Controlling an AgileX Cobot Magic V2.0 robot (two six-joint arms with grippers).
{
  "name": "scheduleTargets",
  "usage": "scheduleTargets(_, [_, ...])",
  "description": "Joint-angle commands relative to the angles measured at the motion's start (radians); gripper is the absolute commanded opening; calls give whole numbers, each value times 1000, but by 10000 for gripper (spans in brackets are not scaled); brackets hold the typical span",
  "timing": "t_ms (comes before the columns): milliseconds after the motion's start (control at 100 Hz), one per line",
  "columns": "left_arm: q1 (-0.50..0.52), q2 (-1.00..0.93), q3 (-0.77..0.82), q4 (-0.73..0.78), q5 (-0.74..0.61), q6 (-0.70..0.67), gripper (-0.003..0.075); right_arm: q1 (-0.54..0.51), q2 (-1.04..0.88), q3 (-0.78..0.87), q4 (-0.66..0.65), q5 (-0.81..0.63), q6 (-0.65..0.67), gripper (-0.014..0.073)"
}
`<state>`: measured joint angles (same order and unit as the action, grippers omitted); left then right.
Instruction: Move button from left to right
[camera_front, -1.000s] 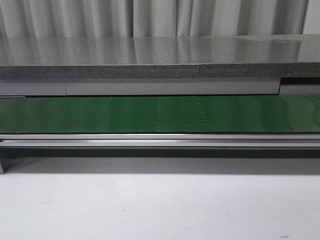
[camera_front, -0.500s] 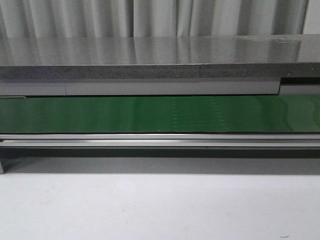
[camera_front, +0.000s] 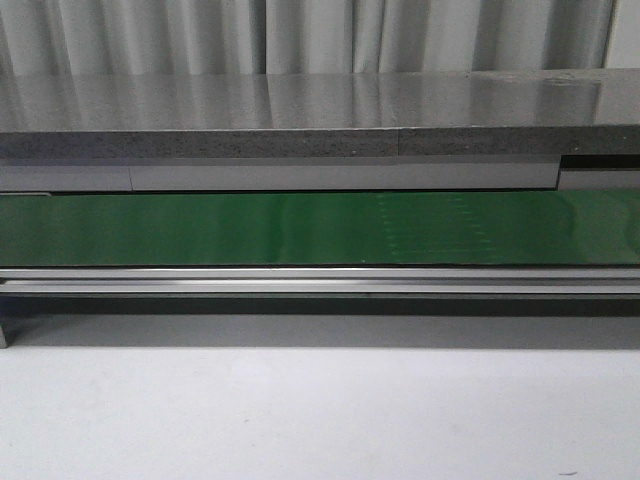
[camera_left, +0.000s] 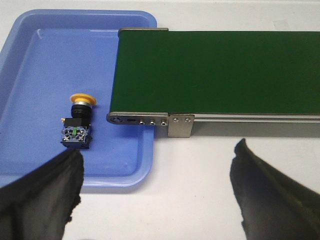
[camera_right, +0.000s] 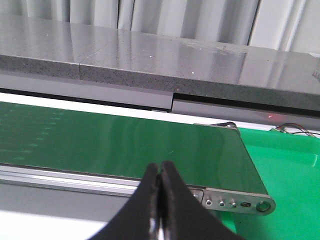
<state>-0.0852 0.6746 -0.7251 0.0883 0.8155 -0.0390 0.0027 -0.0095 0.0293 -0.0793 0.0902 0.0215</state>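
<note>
One button (camera_left: 77, 121): lying in blue tray (camera_left: 30, 90), beside belt (camera_left: 215, 70).
Left hand (camera_left: 155, 195): open; not centered over its black body.
Right hand (camera_right: 159, 210): closed, empty.

My button (camera_left: 76, 124) lies in the tray (camera_left: 30, 55), near its middle. The conveyor belt (camera_left: 215, 72) overlaps the tray edge, at three o'clock from the button.

Faint pale marks on the green belt (camera_front: 320, 228) now further toward the right end than before, seen from the front; nothing else different.
</note>
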Motion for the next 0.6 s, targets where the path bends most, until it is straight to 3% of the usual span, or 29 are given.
scheduleTargets(0, [-6, 52, -92, 29, 1, 1, 573, -8, -16, 0, 1, -83, -2, -68])
scheduleTargets(230, [11, 238, -253, 123, 48, -1, 573, -8, -16, 0, 1, -83, -2, -68])
scheduleTargets(590, [250, 523, -327, 42, -23, 69, 573, -8, -16, 0, 1, -83, -2, -68])
